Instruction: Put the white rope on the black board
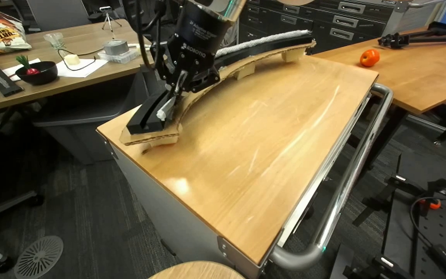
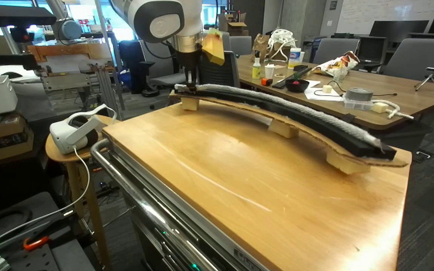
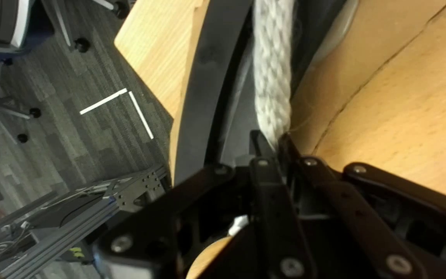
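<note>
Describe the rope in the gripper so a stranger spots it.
Find the wooden cart top, then the curved black board along its edge. The white rope follows that board, pinched by the gripper. Unlike the tangled white heap behind, it forms one long arc.

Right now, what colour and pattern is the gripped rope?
Off-white with a braided pattern; the rope shows best in the wrist view.
</note>
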`<action>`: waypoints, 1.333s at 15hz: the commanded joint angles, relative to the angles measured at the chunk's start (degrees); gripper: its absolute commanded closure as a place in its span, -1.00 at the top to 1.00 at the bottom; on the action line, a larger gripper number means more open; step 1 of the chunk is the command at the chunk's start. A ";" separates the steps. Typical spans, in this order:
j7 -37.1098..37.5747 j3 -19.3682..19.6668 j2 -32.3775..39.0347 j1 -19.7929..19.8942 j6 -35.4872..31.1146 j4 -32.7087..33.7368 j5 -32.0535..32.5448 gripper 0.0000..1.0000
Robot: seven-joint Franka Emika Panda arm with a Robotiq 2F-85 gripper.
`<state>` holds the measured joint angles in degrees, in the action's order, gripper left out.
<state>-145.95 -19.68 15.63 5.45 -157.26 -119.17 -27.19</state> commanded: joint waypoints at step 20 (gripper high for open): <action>-1.93 -0.27 7.51 -2.31 -3.68 9.69 -19.09 -0.96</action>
<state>-149.86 -20.79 21.01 4.93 -158.93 -111.91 -48.47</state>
